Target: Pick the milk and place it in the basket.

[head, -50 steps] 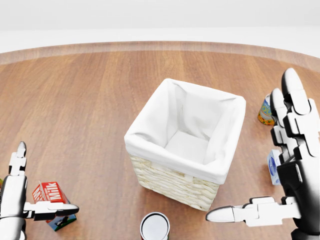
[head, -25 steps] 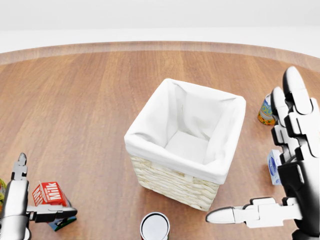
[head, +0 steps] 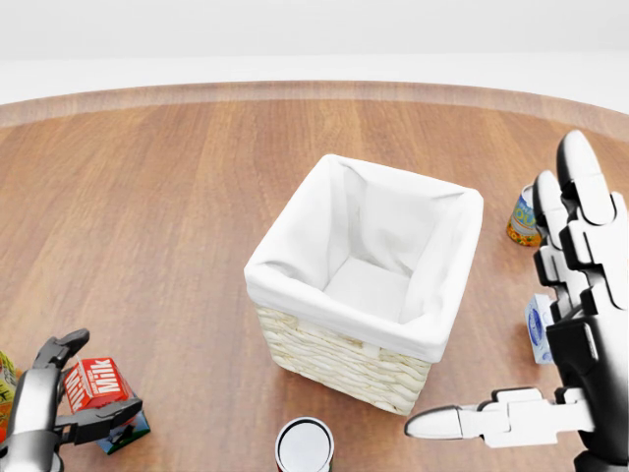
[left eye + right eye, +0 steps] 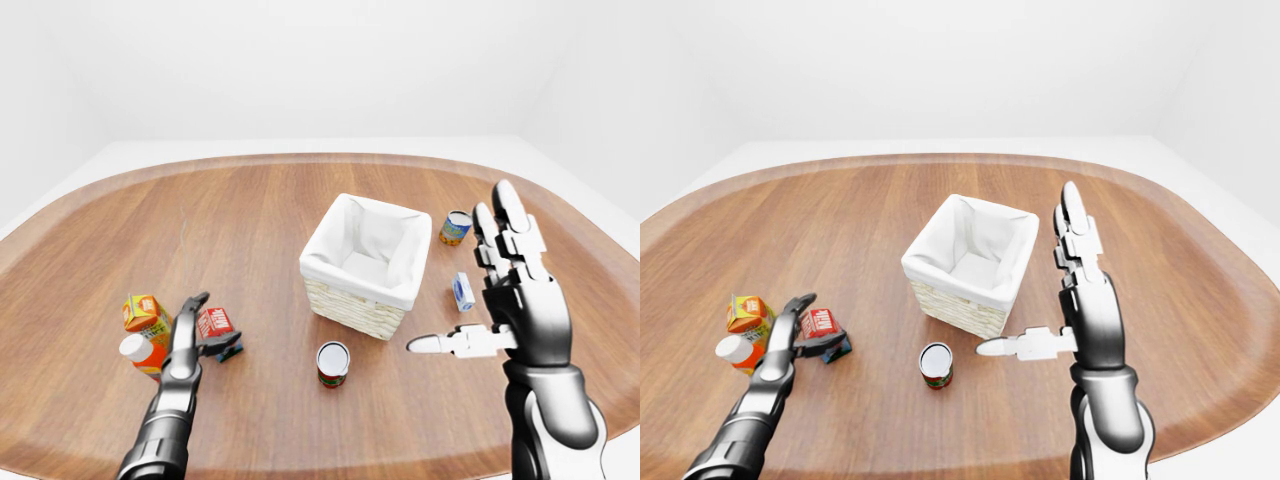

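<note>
**Op:** L hand has dropped lower since a sec ago; its upper finger, which stood straight up, now curls over the milk. R hand hasn't budged, cam neither.

**Spotter:** Closed on it yet?

**Op:** No. L fingers are apart, one curled above the carton and one under its near edge, close to it. Can't tell if they touch. R hand is spread wide, holding nothing.

**Spotter:** Where's the milk exactly?

**Op:** Lower left of head view, on the tabletop, well apart from the basket, which is lined in white cloth.

**Spotter:** How will it handle?

**Op:** My guess: small carton, light, stiff enough but the walls would dent if squeezed hard. Printed faces prob a bit slick. I'd grip across the two flat sides at mid-body, not the gable top.

**Spotter:** Count?

**Op:** 1 milk, 1 basket. Also 1 orange carton, 1 white-capped bottle, 1 can below the basket, 1 can to its right, 1 small blue-white pack.
</note>
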Motion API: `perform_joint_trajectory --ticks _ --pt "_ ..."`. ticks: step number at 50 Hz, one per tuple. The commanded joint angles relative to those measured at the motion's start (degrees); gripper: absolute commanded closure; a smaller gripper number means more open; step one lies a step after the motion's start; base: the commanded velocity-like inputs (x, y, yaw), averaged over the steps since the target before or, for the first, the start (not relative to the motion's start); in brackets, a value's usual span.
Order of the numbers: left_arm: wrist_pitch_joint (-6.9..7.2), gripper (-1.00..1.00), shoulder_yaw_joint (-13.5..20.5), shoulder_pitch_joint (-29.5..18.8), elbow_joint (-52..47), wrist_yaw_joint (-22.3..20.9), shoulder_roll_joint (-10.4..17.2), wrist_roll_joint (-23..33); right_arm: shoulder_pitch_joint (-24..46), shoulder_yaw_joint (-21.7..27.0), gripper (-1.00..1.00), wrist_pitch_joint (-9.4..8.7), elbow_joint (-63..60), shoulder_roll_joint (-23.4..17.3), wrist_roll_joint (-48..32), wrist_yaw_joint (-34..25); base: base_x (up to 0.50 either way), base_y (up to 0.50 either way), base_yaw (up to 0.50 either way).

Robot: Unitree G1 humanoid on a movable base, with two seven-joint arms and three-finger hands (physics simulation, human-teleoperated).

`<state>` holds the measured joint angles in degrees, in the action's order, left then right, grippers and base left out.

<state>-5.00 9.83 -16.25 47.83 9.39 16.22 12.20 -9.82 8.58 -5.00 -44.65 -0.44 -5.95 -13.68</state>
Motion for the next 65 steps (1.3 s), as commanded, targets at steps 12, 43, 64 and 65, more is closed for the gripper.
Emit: perform_joint_trajectory --ticks 12,43,64,65 --pt "0.0 1.0 -0.09 0.98 0.4 -5.22 -0.43 -2.94 -0.06 -0.03 -1.0 0.0 0.09 0.01 0.0 0.1 0.0 0.0 0.0" --pt "0.0 1.0 2.03 0.87 -17.1 -8.12 -0.07 -1.41 -0.11 -0.36 -1.0 0.0 0.33 -0.01 -0.16 0.1 0.0 0.0 0.0" --pt "0.0 1.0 3.85 0.86 -31.91 -11.86 0.44 -0.25 0.09 -0.37 -1.0 0.0 0.81 -0.06 -0.27 0.19 0.0 0.0 0.0" --pt "0.0 1.0 3.98 0.91 -32.95 -12.09 0.44 -0.22 0.07 -0.4 -1.0 0.0 0.85 -0.06 -0.24 0.17 0.0 0.0 0.0"
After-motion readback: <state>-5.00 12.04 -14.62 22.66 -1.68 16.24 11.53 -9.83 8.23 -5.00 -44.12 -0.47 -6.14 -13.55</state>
